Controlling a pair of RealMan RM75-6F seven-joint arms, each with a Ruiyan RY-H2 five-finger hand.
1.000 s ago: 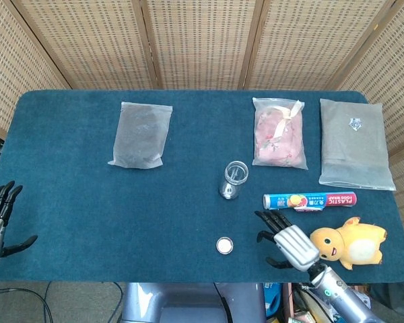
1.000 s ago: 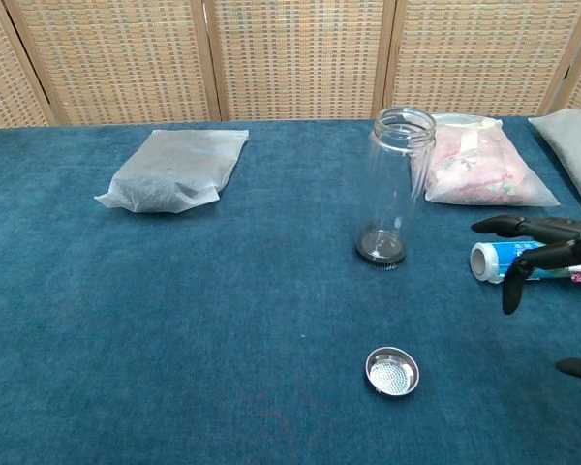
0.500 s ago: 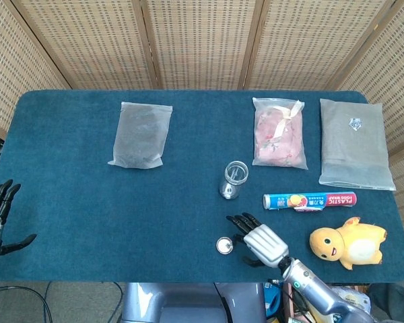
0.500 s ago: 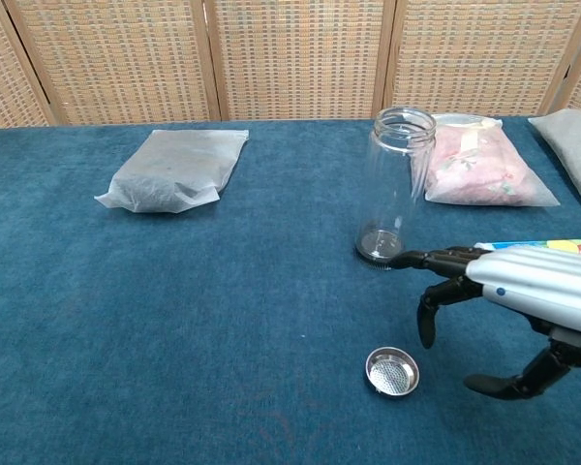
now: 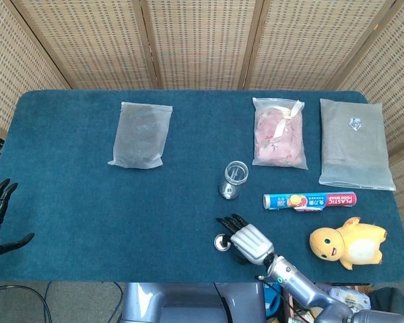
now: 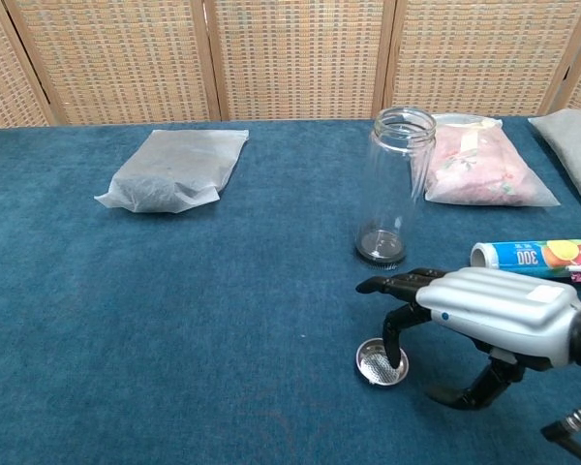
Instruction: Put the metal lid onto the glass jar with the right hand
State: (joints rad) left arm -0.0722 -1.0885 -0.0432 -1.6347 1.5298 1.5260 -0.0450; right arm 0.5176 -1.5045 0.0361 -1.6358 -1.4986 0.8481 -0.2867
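The right hand (image 6: 484, 315) hangs spread over the lid (image 6: 382, 361), fingertips seemingly touching it, grasping nothing; the jar (image 6: 392, 189) stands beyond.

**Readable print: one tube only**

From my station the only thing I can read is on the blue tube (image 5: 309, 200) lying near the right edge of the table (image 5: 67, 195). In the head view its white lettering runs upright to me and spells "PLASTIC"; smaller print sits beside it, too fine to make out. In the chest view the tube (image 6: 537, 258) shows its near end, where I see white characters that look like "300", though I cannot be sure of them. The grey bag (image 5: 355, 143) by the far right corner carries a small emblem I cannot read.
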